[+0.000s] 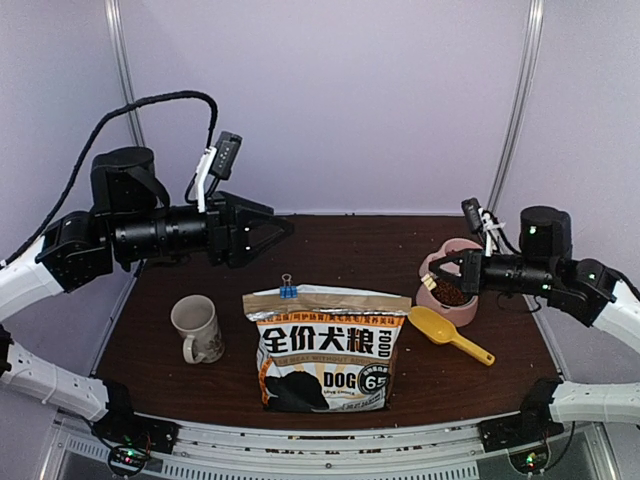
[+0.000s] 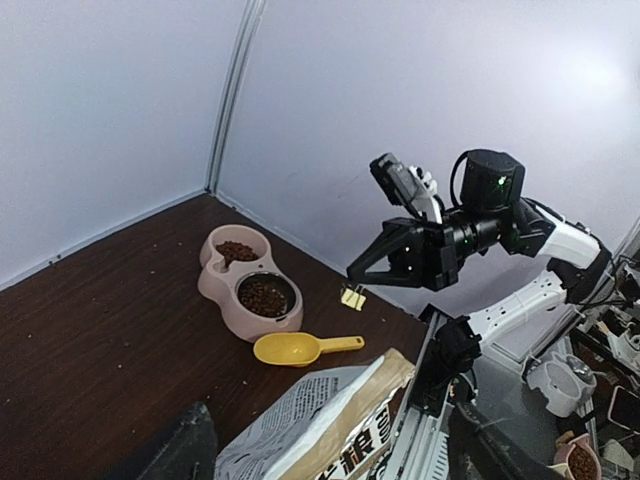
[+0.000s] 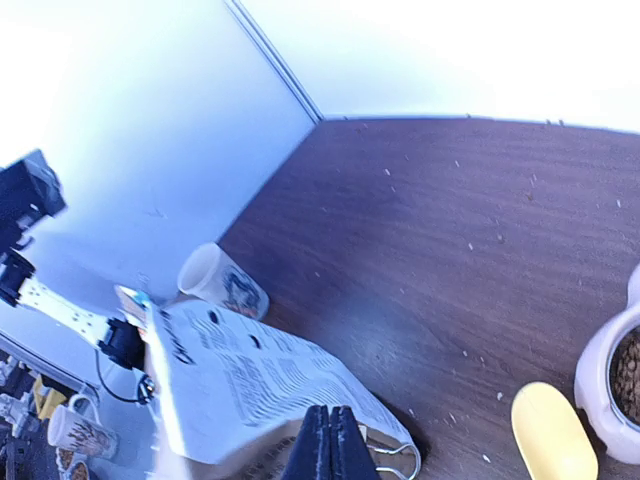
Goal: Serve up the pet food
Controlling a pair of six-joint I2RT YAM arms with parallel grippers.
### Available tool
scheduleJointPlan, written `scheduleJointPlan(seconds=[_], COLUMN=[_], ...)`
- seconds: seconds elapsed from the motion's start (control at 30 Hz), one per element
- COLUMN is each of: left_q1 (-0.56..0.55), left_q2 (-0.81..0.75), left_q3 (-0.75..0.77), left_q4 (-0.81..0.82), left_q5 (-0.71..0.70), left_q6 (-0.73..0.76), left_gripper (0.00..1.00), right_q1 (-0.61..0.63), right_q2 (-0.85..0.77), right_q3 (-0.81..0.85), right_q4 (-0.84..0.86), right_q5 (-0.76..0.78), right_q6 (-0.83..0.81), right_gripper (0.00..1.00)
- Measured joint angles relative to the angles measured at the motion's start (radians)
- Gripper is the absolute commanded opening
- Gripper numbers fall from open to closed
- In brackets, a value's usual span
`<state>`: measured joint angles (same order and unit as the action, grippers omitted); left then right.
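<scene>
The pet food [image 1: 449,293] is brown kibble filling both cups [image 2: 264,296] of a pink double bowl [image 1: 468,314] at the right. The printed dog food bag [image 1: 325,350] stands upright in the front middle, with a blue clip [image 1: 287,290] on its top edge. My right gripper [image 1: 435,281] hovers beside the bowl, shut on a yellow binder clip [image 2: 352,297]. Its fingers [image 3: 330,440] are pressed together. My left gripper [image 1: 278,228] hangs open above the back left of the table, holding nothing.
A yellow scoop [image 1: 450,335] lies empty between the bag and the bowl. A white printed mug [image 1: 197,328] stands left of the bag. Pale crumbs dot the dark table [image 3: 470,200]. Purple walls close in the back and sides.
</scene>
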<state>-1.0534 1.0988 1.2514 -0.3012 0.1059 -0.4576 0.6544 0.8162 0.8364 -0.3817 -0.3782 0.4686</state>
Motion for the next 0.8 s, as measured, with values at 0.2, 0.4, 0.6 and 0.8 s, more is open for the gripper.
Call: scheduleJointPlan(seconds=[0.2, 0.4, 0.6, 0.8], left_q1=[-0.037, -0.067, -0.075, -0.076], left_q2=[0.076, 0.163, 0.248, 0.294], left_q3=[0.037, 0.062, 0.104, 0.135], left_q4=[0.050, 0.072, 0.077, 0.079], left_q5=[0.047, 0.093, 0.161, 0.222], left_q6=[0.001, -0.012, -0.032, -0.046], left_gripper=[0.82, 0.82, 0.80, 0.59], right_q1=[0.028, 0.140, 0.271, 0.318], right_q2=[0.011, 0.085, 0.184, 0.251], right_q3=[0.183, 0.259, 0.269, 0.272], right_q4=[0.060, 0.149, 0.224, 0.298], right_q5=[-0.046, -0.092, -0.098, -0.125], right_q6=[0.010, 0.004, -0.018, -0.018], right_gripper=[0.00, 0.00, 0.00, 0.00])
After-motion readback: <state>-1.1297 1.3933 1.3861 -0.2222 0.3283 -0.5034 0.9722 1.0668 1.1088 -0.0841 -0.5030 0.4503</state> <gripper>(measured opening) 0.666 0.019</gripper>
